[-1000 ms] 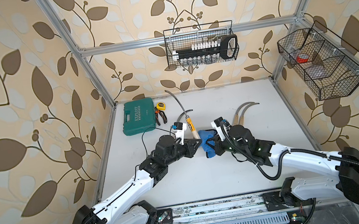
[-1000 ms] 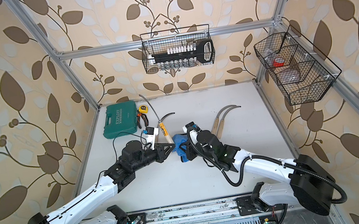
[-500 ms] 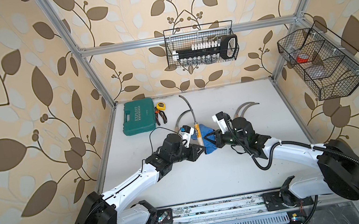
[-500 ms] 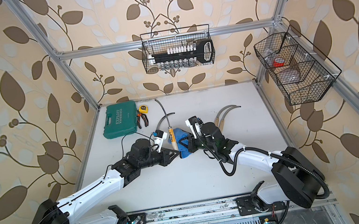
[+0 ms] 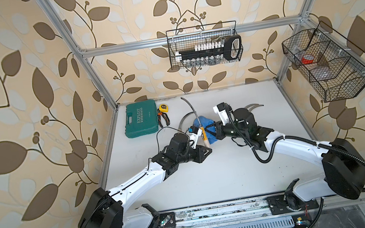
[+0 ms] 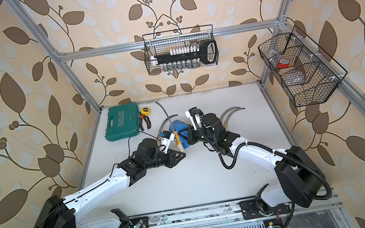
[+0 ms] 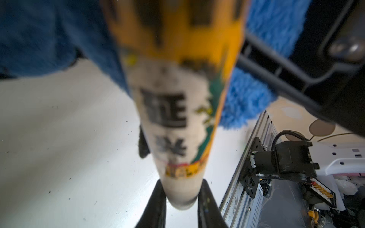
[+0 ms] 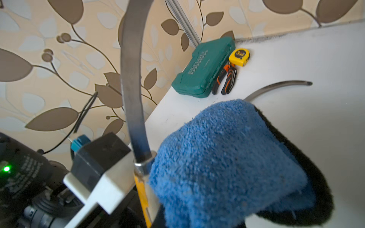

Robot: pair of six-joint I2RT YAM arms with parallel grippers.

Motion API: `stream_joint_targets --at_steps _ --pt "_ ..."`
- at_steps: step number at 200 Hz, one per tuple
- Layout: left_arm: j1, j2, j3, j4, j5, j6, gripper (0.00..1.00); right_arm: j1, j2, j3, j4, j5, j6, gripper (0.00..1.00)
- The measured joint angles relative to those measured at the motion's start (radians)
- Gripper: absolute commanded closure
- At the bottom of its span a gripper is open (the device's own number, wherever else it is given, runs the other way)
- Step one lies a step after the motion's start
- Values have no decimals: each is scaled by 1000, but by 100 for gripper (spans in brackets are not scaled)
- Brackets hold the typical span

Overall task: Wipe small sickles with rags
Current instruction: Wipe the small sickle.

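Above the middle of the surface [image 5: 212,179], a small sickle [image 5: 203,134] is held by its handle end in the closed left tool [image 7: 181,199]. The blue rag [image 5: 207,125], clamped in the closed right tool [image 5: 213,130], is laid against its ferrule and upper handle.

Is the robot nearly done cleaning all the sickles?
Can't tell if any is finished. Right now the left gripper holds one sickle by its handle while the right gripper presses the blue rag where blade meets handle. Three more sickles lie on the table: one beside it, two behind the right arm.
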Motion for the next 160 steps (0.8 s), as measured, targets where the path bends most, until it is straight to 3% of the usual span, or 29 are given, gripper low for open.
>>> stream_joint_targets --at_steps 29,86,117,160 --pt "0 2 1 -16 1 3 100 5 10 -18 14 6 -3 100" --pt "-8 14 5 -48 20 16 100 75 -27 -216 48 81 -6 100" --pt "-14 25 5 -29 23 16 100 73 -42 -190 15 99 -14 100" --pt "-21 25 12 -2 23 16 100 27 -26 -6 -56 98 -29 100"
